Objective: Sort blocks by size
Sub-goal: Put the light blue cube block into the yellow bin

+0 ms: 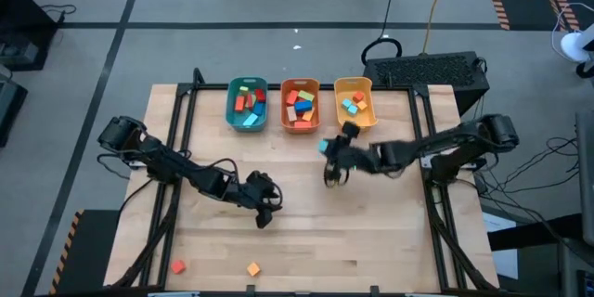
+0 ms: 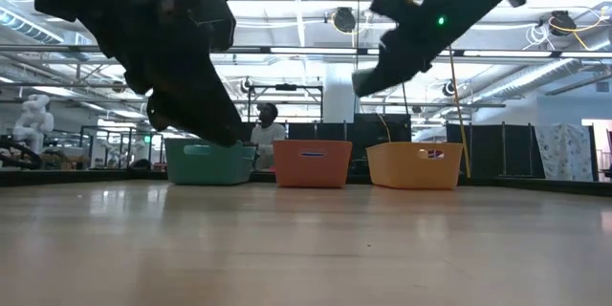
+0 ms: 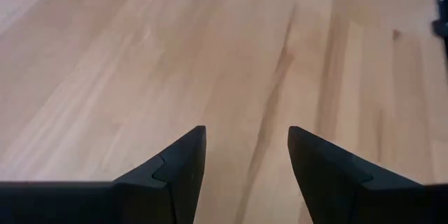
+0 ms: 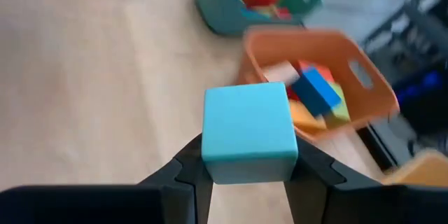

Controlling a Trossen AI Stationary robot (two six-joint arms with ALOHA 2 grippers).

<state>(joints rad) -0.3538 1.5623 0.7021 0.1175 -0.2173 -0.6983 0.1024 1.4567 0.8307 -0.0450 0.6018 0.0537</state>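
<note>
A light blue cube block (image 4: 246,129) sits between the fingers of my right gripper (image 4: 246,162), which is shut on it. That gripper (image 1: 329,150) hangs over the table just in front of the orange bin (image 1: 300,104). My left gripper (image 3: 246,147) is open above bare wood near the table's middle (image 1: 264,215), with nothing between its fingers. A red block and an orange block (image 1: 177,266) (image 1: 252,268) lie flat on the table by its near edge. More blocks lie in the teal bin (image 1: 247,104), the orange bin and the yellow bin (image 1: 355,102). My right gripper pinches the light blue cube between its two fingers, one on each of two opposite sides, at the cube's lower part (image 4: 245,171). The fingers slant down from the table's right side. The cube is lifted clear of the table, one face turned up.
The three bins stand in a row along the table's far side, shown in the low view as teal (image 2: 208,161), orange (image 2: 313,163) and yellow (image 2: 414,164). Bare wood lies between the bins and the near edge. A person shows in the room behind the bins.
</note>
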